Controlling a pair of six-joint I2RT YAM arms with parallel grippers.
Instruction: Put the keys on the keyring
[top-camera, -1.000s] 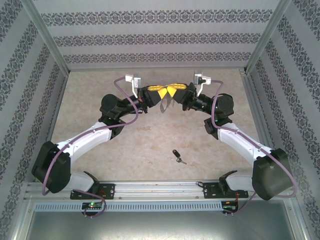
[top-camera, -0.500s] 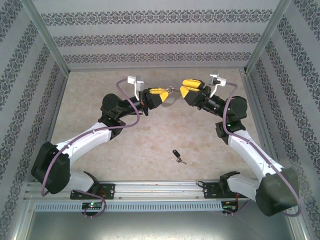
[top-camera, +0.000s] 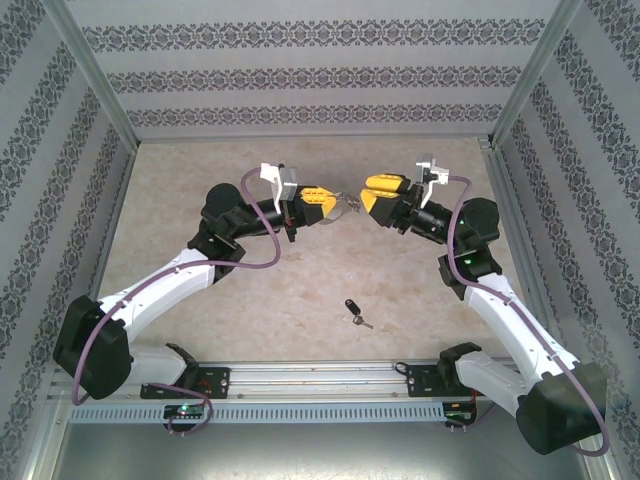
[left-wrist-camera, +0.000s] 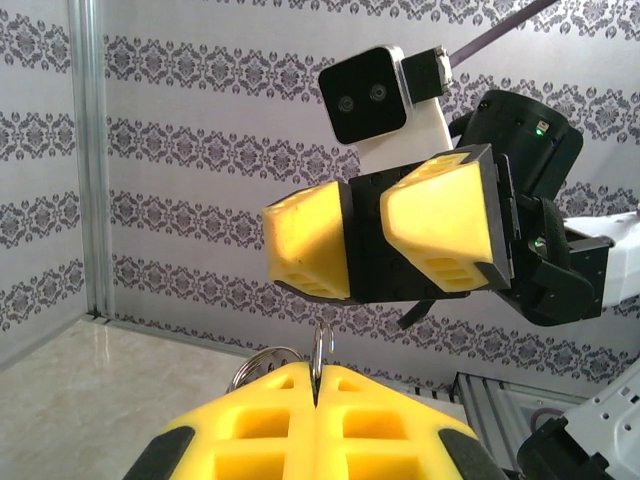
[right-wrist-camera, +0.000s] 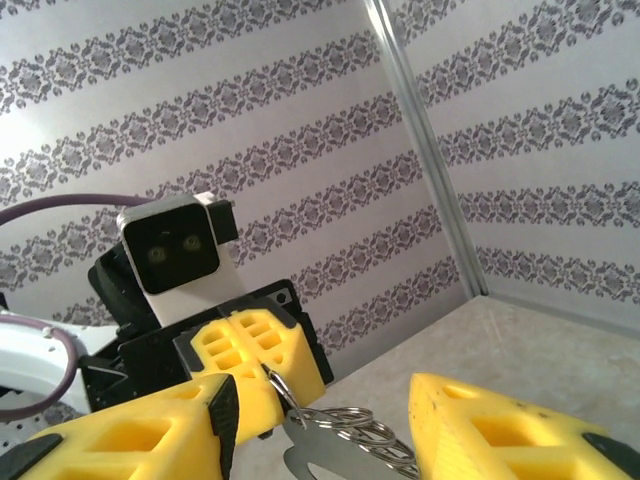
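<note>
Your right gripper (top-camera: 372, 196) is backing off, half open, empty; your left gripper (top-camera: 328, 203) is pinching the keyring (top-camera: 345, 207) alone; the key (top-camera: 352, 310) is waiting lower centre.

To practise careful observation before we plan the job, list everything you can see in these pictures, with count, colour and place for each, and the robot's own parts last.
key: one, black head and silver blade, lying on the table near the front, between the arm bases.
keyring: one, grey metal with small rings, in the air between the two pincers.
table: one, beige marbled, under everything.
walls: three, white with grey patterned stripes, at the back and both sides.
rail: one, silver, at the near edge, carrying the arm bases.
left arm and right arm: two, white and black, purple cables.
left pincer: one, yellow, shut on the keyring.
right pincer: one, yellow, open, facing the keyring.
</note>
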